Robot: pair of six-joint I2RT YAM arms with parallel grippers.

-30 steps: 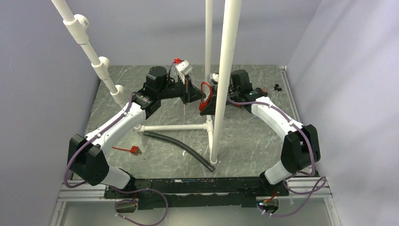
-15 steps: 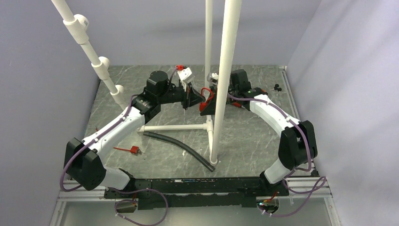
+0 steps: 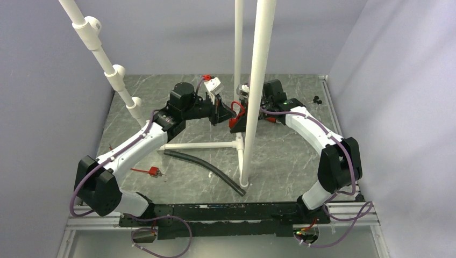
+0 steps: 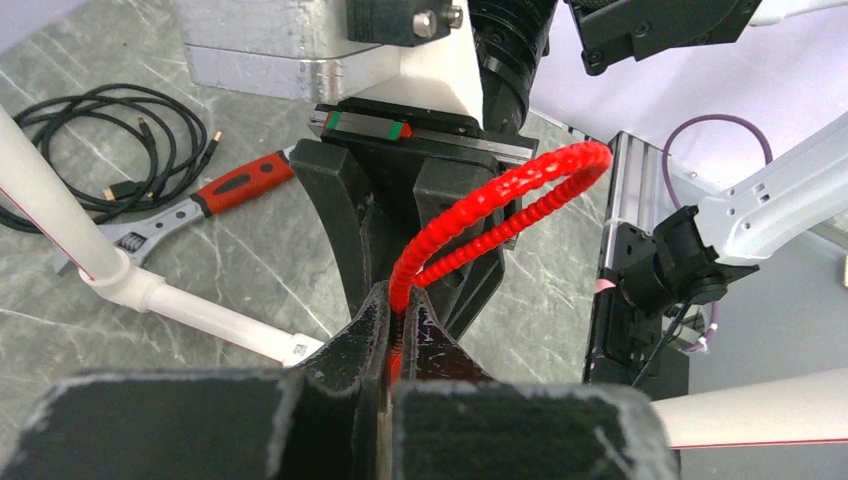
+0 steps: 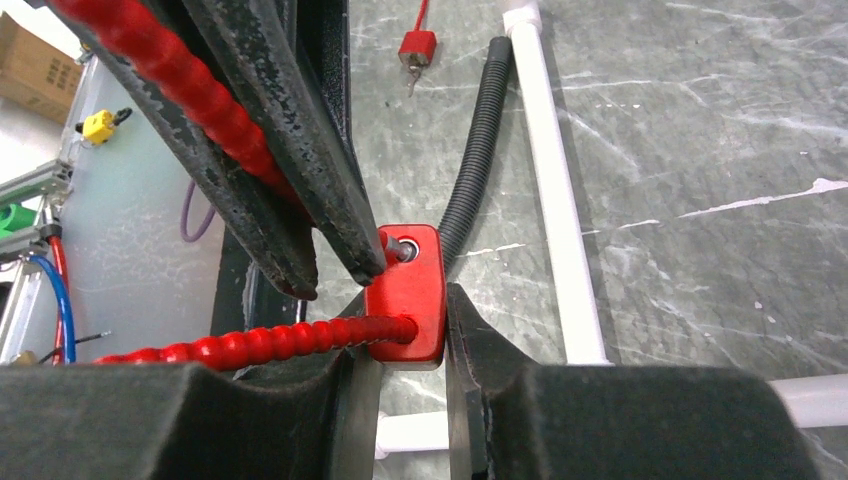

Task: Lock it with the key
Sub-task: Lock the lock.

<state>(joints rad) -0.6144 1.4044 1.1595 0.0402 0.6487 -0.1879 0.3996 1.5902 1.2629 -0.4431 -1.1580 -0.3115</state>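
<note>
**Cable lock: getting the loose end seated before going for the key**

Cable lock is up in the air between the two arms, just behind the tall white pole and well off the table. Right gripper has its fingers squeezed onto the flat sides of the red lock body. Left gripper is clamped tight on the red cable close to its loose end. In the right wrist view those fingertips sit right at the top corner of the body, where a bare metal tip shows. Can't tell whether that tip is in the hole or just resting on it.

My take: this is the push-the-end-home step. Hold the body dead steady with the right arm and drive the left one straight along the hole's axis. The cable looks bendy, so pinching near the tip is the right idea, and any sideways shove will probably just buckle it. Don't let go until it's clearly seated.

A small red piece with some metal hanging off it lies on the table by the end of the black corrugated hose, well apart from the lock. I'm guessing that's the key, so one arm will have to go fetch it.
</note>
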